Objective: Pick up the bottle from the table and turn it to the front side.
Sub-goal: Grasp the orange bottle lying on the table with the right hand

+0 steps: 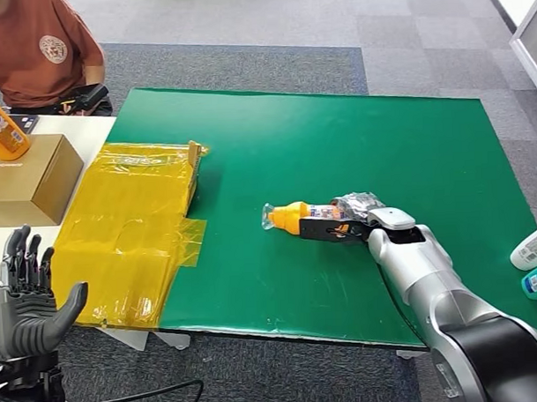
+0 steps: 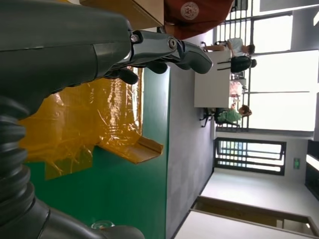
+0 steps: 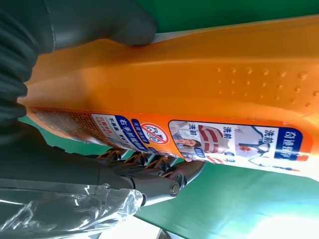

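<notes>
The orange bottle lies on its side near the middle of the green table, clear cap end pointing toward the yellow-taped box, and the robot's right hand has its fingers wrapped round the body of it; close up, the thumb presses one flank while the dark fingers curl under the printed label. I'd say this is the grasp step, with the lift not yet begun, since the bottle looks to be lying on the mat. Next it will want a firm squeeze, a clean raise, then a roll of the wrist until the front face shows, and that smooth plastic could slip in the turn. The left hand is held up off the near corner, fingers spread, holding nothing. Counting: one bottle in the grip, one more orange bottle on a single cardboard box, two pale bottles at the right edge, one flattish cardboard box covered in yellow tape, and one person in a rust-coloured shirt seated beyond the table.
</notes>
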`<state>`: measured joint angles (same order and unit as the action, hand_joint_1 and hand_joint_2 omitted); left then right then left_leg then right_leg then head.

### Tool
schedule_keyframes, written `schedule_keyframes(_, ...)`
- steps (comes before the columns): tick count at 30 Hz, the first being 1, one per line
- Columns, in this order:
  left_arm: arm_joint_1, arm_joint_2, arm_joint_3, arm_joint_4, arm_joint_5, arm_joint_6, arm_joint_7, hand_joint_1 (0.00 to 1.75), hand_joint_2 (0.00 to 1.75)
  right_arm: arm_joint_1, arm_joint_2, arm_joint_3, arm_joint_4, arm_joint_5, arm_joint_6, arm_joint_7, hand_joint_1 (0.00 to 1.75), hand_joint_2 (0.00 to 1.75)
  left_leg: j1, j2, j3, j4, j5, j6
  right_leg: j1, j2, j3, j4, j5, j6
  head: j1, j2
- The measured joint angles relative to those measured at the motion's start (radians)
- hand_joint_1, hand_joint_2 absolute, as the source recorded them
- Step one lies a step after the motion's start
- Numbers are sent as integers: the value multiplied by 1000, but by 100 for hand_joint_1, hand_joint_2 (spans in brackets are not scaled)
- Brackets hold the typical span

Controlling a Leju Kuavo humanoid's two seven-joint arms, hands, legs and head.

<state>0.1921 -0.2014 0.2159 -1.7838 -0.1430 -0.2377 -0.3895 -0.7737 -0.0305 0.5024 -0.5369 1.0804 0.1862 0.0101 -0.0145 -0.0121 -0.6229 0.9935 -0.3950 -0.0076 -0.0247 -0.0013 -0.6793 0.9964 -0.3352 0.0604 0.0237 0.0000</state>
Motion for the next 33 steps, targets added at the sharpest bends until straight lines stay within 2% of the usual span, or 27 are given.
schedule_keyframes(5,0,0,0,0,0,-1,0,0,175,0,0,-1,0,-2,-2,-7,175,175,0,0,0,0,0,0,0,0,0,0,0,0,0,0)
schedule_keyframes(8,0,1,-1,0,1,-6,0,0,175,5,1,-16,-1,-48,7,-56,175,175,0,0,0,0,0,0,0,0,0,0,0,0,0,0)
schedule_keyframes(14,0,13,-17,0,12,-6,-9,0,175,50,2,-113,-70,-338,99,-201,175,175,0,0,0,0,0,0,0,0,0,0,0,0,0,0)
schedule_keyframes(16,0,18,-29,0,17,-2,-10,0,175,73,2,-146,-115,-454,127,-216,175,175,0,0,0,0,0,0,0,0,0,0,0,0,0,0)
schedule_keyframes(19,-3,24,-56,0,26,7,-1,0,175,118,13,-210,-214,-712,180,-244,175,175,0,0,-1,0,0,0,0,0,0,0,0,0,0,0)
schedule_keyframes(22,-12,28,-96,0,30,29,14,0,175,159,29,-266,-326,-906,197,-232,175,175,0,0,-1,0,0,0,0,0,-1,0,0,0,0,0)
schedule_keyframes(33,-18,45,-150,0,47,41,22,0,175,225,42,-304,-517,-1169,223,-217,175,175,0,0,-1,0,0,0,0,0,-1,0,0,0,0,0)
